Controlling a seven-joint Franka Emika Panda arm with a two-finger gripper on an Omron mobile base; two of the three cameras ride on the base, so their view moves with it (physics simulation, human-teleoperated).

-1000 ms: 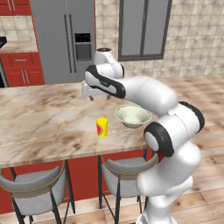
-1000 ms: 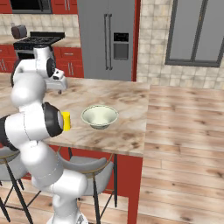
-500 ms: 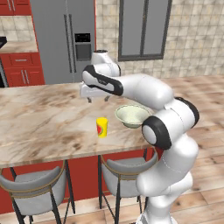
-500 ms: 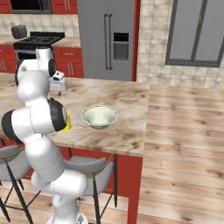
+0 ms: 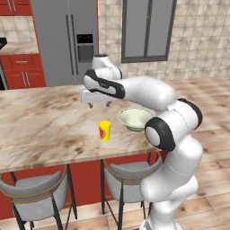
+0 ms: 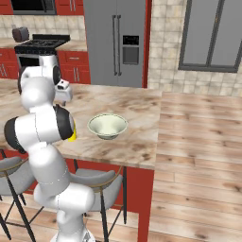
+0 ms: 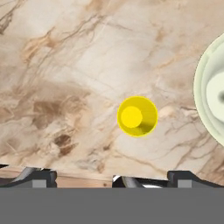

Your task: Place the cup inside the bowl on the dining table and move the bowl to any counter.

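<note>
Marble table (image 5: 40, 121) bearing cup (image 5: 104, 130) beside empty bowl (image 5: 136, 118); gripper (image 5: 98, 104) hovering above cup, jaws wide, holding nothing; both placement and transfer pending

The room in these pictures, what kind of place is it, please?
A home kitchen, rendered: a steel fridge, a stove among red cabinets, and a marble dining table with stools.

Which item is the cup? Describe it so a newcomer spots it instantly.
Find the long marble-topped dining table with grey stools tucked under it. Near its front edge stands the cup, beside the wide pale bowl. It is narrow, upright, yellow, with a red mark.
</note>
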